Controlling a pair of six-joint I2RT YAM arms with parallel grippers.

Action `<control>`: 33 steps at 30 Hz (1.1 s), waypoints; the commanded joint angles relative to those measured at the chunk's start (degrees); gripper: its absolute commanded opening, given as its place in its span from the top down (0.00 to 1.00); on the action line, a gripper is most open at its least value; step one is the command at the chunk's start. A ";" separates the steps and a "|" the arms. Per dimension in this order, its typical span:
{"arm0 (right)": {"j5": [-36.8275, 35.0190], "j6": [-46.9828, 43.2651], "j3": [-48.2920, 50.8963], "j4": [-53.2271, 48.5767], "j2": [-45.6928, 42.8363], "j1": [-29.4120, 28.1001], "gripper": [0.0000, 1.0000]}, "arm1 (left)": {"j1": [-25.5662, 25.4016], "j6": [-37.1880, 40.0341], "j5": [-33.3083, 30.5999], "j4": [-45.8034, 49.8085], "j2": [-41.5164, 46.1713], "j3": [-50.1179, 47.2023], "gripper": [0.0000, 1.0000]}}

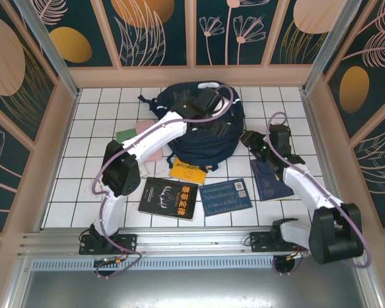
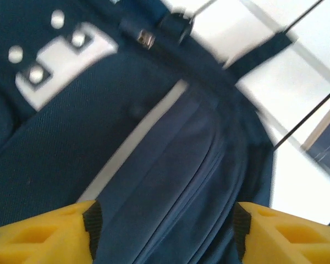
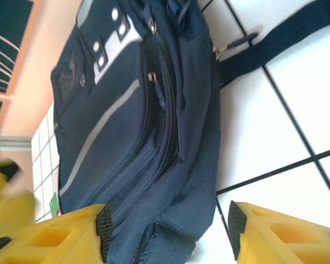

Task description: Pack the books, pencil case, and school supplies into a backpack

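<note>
- The left arm (image 1: 147,138) rises from its base at seven o'clock of the top view, folds at a dark elbow, and stretches its white forearm toward one o'clock.
- The left gripper (image 1: 206,101) sits just above centre, toward twelve o'clock. In its wrist view the yellow fingers (image 2: 38,236) stand wide apart.
- The right arm (image 1: 301,183) has its base at five o'clock and its elbow at four, with the forearm slanting toward ten o'clock.
- The right gripper (image 1: 249,138) lies at two o'clock of centre and points toward nine. Its yellow fingers (image 3: 286,231) are likewise parted.
</note>
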State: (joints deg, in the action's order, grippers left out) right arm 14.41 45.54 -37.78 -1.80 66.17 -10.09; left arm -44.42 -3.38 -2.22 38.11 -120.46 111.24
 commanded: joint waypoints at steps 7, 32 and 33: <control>4.61 -3.02 0.89 1.80 -1.22 0.40 0.41 | 0.13 13.59 -8.98 -7.45 10.24 -22.07 0.20; 2.93 -6.66 1.75 -6.10 0.04 0.45 0.41 | -0.28 12.45 1.38 -11.13 7.08 -18.59 0.20; 2.86 -7.08 2.33 -7.58 -0.40 0.44 0.40 | -0.25 9.76 2.14 -13.67 10.06 -20.88 0.19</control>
State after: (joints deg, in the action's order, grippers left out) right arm 19.68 40.36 -34.92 -3.25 66.22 -9.80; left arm -44.60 13.06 0.01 28.25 -114.74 91.46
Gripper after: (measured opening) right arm 0.596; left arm 0.807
